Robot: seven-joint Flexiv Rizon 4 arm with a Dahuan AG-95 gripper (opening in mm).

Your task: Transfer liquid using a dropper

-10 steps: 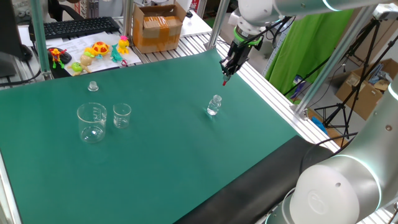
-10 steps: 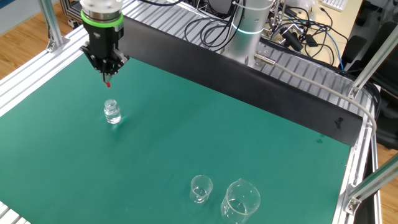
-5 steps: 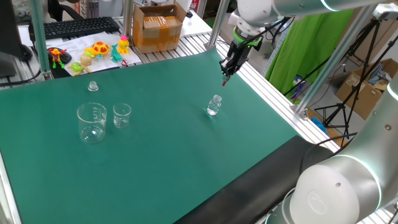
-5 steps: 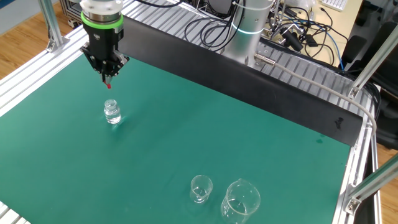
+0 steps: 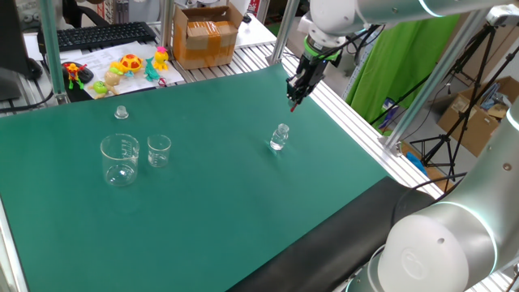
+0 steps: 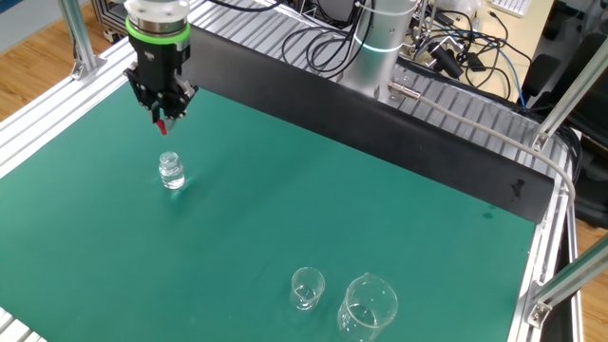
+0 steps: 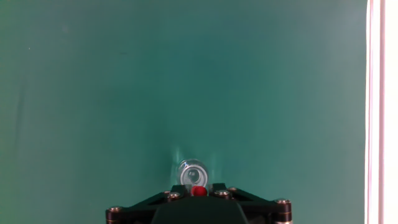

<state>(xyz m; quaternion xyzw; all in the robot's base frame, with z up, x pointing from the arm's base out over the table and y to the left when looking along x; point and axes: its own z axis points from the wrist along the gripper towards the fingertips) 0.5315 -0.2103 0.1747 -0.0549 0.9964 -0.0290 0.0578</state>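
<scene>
The gripper (image 7: 198, 194) is clenched on the dropper (image 6: 162, 128) at its red bulb, holding it above the small bottle (image 6: 171, 172), apparently so the tube can enter the bottle's mouth. Well beyond the bottle stand the small beaker (image 5: 159, 151) and large beaker (image 5: 119, 159), likely receiving vessels.

Dropper (image 6: 162, 127) tube too thin to discern

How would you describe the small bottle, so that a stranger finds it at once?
On the green mat, look at the side away from the two beakers, just below the gripper. There the small clear bottle stands alone and upright. Unlike the small beaker and large beaker, it narrows at the neck.
</scene>
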